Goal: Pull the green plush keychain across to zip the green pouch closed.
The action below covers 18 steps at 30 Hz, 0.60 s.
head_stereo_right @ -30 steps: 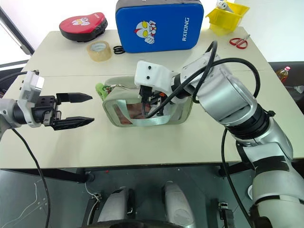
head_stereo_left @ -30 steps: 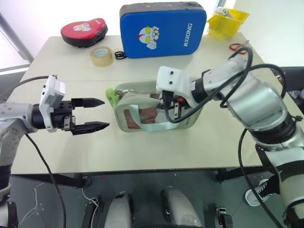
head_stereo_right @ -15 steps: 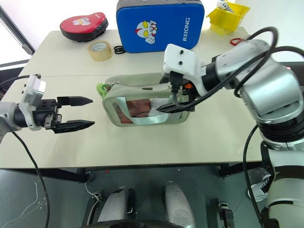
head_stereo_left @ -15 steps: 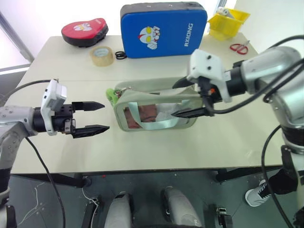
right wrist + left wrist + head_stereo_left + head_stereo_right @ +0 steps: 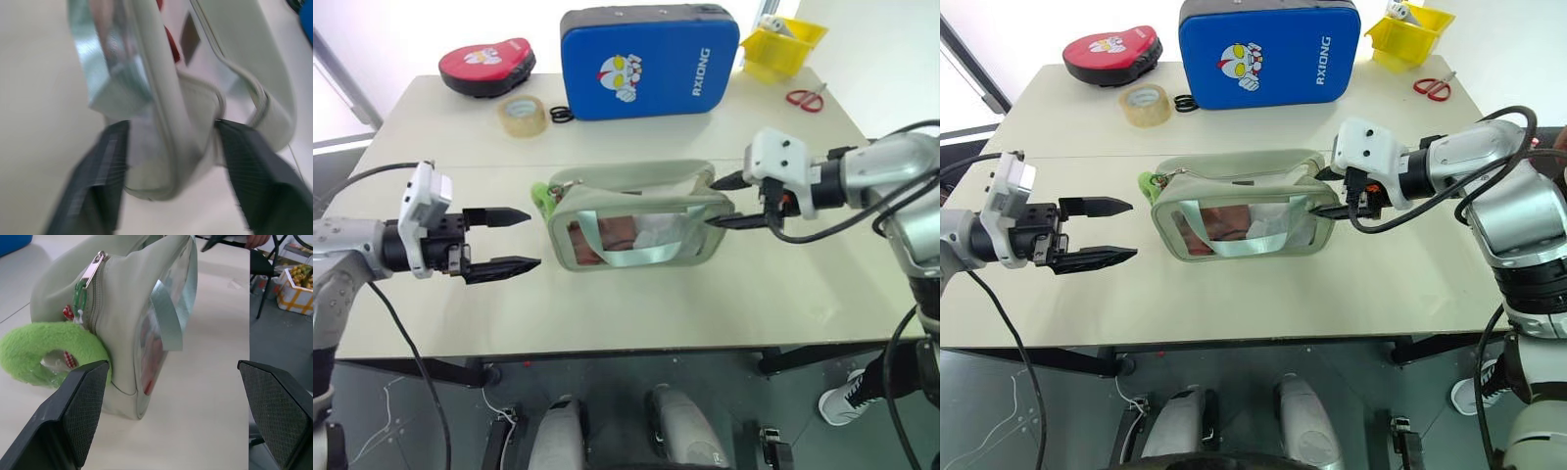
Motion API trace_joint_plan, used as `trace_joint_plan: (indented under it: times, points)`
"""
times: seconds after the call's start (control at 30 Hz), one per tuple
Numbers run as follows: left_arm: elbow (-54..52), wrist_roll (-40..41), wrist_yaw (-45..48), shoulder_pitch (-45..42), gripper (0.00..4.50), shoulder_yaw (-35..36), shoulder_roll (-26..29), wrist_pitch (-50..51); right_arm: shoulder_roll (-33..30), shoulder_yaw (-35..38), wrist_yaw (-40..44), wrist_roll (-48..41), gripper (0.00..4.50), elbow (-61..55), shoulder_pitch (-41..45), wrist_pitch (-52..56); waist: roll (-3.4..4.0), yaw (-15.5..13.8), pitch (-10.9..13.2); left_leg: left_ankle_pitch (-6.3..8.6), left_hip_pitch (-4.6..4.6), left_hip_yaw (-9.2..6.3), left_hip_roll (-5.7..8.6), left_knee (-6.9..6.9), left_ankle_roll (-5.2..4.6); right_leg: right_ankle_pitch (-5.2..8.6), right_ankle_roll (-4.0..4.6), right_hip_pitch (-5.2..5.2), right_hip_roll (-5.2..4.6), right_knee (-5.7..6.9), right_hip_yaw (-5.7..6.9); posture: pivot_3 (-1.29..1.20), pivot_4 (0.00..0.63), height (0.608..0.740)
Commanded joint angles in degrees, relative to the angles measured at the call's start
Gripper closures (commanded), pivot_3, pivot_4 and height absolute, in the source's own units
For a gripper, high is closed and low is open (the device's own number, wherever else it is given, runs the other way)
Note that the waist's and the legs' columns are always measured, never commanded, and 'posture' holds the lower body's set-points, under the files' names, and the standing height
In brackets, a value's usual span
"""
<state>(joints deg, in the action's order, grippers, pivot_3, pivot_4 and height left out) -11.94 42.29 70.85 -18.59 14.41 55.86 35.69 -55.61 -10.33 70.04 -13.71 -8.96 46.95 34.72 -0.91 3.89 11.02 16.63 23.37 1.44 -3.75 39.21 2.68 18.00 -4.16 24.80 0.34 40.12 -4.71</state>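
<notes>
The right claw [image 5: 1324, 192] has swung off the green pouch's [image 5: 1234, 215] top to its right end, fingers still closing around that corner. The left claw [image 5: 519, 239] stays spread beside the green plush keychain [image 5: 46, 352], at the pouch's left end on the surface [image 5: 607, 304].

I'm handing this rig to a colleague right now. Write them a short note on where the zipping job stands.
Left gripper: open, empty, level, just short of the pouch's left end.
Right gripper: fingers either side of the pouch's right end; not yet gripping.
Green pouch: lying mid-table, clear side toward the robot.
Green plush keychain: at the pouch's left end, hanging from the zipper pull, untouched.
Done: both grippers set at the pouch's ends.
Left: hold the pouch steady, take the keychain and pull it across the top to zip the pouch shut.
</notes>
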Motion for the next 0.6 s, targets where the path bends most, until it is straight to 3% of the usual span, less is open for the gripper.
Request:
trace_joint_plan:
  times: [0.03, 0.1, 0.37, 0.6]
  points:
    - [-0.5, 0.6, 0.3, -1.3, 0.0, 1.0, 0.5, -0.3, 0.6, 1.3, -0.3, 0.5, 3.39, 0.5, -0.1, -3.0, 0.0, 0.0, 0.0, 0.0, 0.0, 0.0, 0.0, 0.0, 0.0, 0.0, 0.0, 0.0, 0.0, 0.0, 0.0, 0.0, 0.15, 0.737]
    - [-0.2, 0.4, 0.3, -1.5, 0.0, 0.9, 0.5, -0.4, 1.1, 1.4, -0.4, 0.6, 4.44, 0.9, -0.1, -3.5, 0.0, 0.0, 0.0, 0.0, 0.0, 0.01, 0.0, 0.0, 0.0, 0.0, 0.0, 0.0, 0.0, 0.0, -0.01, 0.0, 0.15, 0.737]
    - [8.6, -5.1, -1.3, -5.3, 0.0, -1.0, -0.7, -4.0, 2.0, 1.5, -0.3, 0.8, 4.44, 1.0, -0.3, -3.5, 0.0, 0.1, 0.0, 0.0, -0.03, 0.0, 0.0, 0.01, 0.0, 0.0, 0.0, -0.02, 0.02, 0.01, 0.0, 0.0, 0.15, 0.737]
    - [19.3, -12.0, -3.8, -12.7, 0.0, -5.9, -6.5, -10.0, 1.9, 2.2, -0.5, 0.7, 4.44, 0.1, -1.4, -3.5, -0.01, -0.1, 0.0, 0.0, -0.02, -0.01, 0.01, 0.03, 0.0, 0.0, 0.0, -0.03, 0.01, 0.02, 0.02, 0.0, 0.15, 0.737]
